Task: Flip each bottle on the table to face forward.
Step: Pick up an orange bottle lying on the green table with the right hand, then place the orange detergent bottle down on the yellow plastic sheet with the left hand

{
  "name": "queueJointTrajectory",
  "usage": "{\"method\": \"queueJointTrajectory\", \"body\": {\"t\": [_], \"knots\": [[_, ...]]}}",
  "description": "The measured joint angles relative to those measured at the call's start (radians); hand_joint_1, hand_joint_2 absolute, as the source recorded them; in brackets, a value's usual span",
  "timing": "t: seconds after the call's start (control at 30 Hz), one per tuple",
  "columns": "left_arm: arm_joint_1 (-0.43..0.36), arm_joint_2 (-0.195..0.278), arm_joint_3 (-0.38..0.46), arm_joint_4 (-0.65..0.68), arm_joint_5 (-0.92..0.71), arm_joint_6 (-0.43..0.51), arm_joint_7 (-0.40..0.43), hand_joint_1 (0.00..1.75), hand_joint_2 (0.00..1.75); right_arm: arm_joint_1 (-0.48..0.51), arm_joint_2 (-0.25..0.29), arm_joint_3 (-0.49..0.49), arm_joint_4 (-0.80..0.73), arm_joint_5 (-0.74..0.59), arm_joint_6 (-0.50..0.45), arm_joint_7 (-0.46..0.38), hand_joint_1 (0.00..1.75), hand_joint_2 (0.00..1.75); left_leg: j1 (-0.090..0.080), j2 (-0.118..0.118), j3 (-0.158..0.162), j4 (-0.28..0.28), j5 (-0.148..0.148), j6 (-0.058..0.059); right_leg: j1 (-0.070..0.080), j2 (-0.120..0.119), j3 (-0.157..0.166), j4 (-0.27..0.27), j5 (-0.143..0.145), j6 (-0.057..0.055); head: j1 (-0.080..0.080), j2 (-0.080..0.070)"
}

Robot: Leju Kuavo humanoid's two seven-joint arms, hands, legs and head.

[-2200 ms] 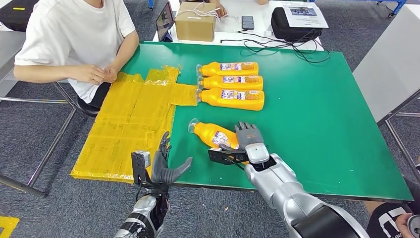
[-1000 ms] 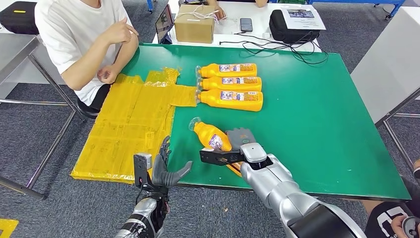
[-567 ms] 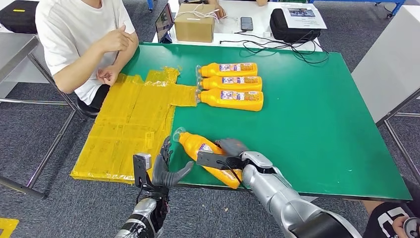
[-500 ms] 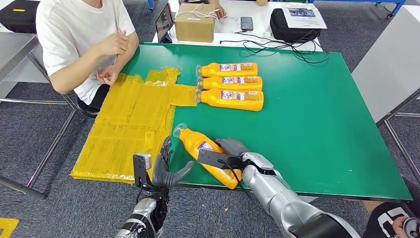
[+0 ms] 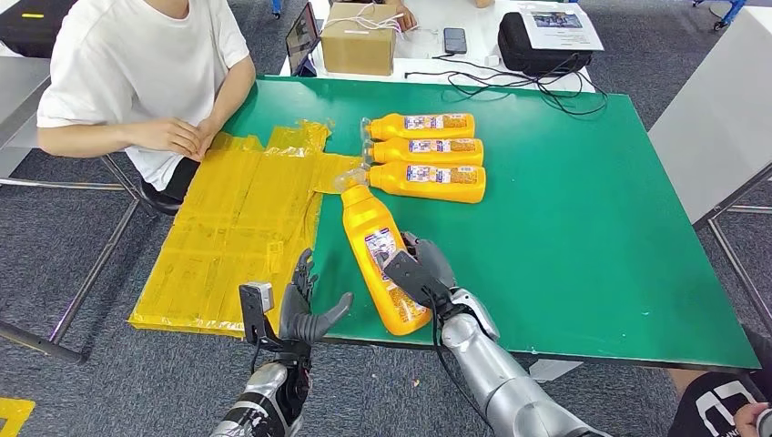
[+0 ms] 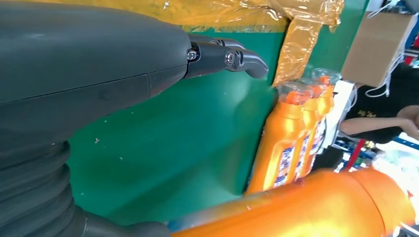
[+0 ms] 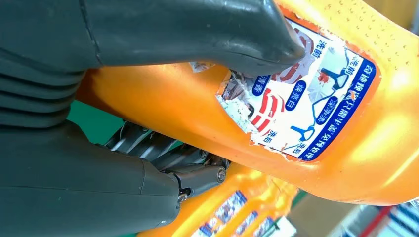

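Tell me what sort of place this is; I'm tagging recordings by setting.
Probably a lab or office workspace: a green-topped table, a white desk with cables and a cardboard box, grey carpet.

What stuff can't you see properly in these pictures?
- Small print on the three lined-up bottles: too small in the head view.
- Held bottle: its back and part of its torn label are covered by the right hand; its cap is cut off in the right wrist view.
- Phone screen: too small and dark.
- Left hand: above the table, fingers spread, holding nothing.
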Motion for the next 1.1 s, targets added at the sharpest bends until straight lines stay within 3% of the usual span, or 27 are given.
{"method": "queueJointTrajectory", "body": {"t": [0.37, 0.47, 0.57, 0.73, 0.9, 1.1], "knots": [[0.024, 0.0, -0.017, -0.091, 0.038, -0.055, 0.021, 0.0, 1.75, 0.108, -0.012, 0.011, -0.178, -0.038, -0.049, -0.015, 1.75, 1.75, 0.0, 0.0, -0.001, 0.0, 0.0, 0.0, 0.0, 0.0, -0.001, 0.0, 0.0, 0.0, 0.0, 0.0], [0.041, 0.0, -0.044, -0.147, 0.043, -0.116, 0.034, 0.0, 1.75, 0.129, -0.021, 0.032, -0.205, -0.032, -0.059, -0.022, 1.75, 1.75, 0.0, 0.0, -0.001, 0.0, 0.0, 0.0, 0.0, 0.0, -0.001, 0.0, 0.0, 0.0, 0.0, 0.0], [0.072, 0.003, -0.084, -0.23, 0.08, -0.237, 0.058, 0.0, 1.75, 0.148, -0.031, 0.054, -0.229, -0.024, -0.066, -0.047, 1.75, 1.75, 0.0, -0.001, -0.002, 0.0, 0.0, 0.0, 0.0, 0.0, -0.001, 0.0, 0.0, 0.0, 0.0, 0.0], [0.138, 0.015, -0.168, -0.4, 0.179, -0.395, 0.147, 0.0, 1.75, 0.192, -0.044, 0.085, -0.283, 0.005, -0.089, -0.068, 1.75, 1.75, 0.0, -0.001, -0.003, 0.0, 0.0, 0.0, 0.0, 0.0, -0.002, 0.0, 0.0, 0.0, 0.0, 0.0], [0.159, 0.026, -0.225, -0.47, 0.209, -0.465, 0.188, 0.0, 1.75, 0.223, -0.064, 0.105, -0.325, 0.076, -0.141, -0.083, 1.75, 1.75, 0.0, -0.001, -0.003, 0.0, 0.0, 0.0, 0.0, 0.0, -0.002, 0.0, -0.001, 0.0, 0.0, 0.0], [0.152, 0.034, -0.258, -0.46, 0.169, -0.46, 0.193, 0.0, 1.75, 0.248, -0.092, 0.131, -0.362, 0.187, -0.201, -0.091, 1.75, 1.75, 0.0, -0.002, -0.003, 0.0, 0.0, 0.0, 0.0, 0.0, -0.002, 0.0, 0.0, 0.0, 0.0, 0.0]]}}
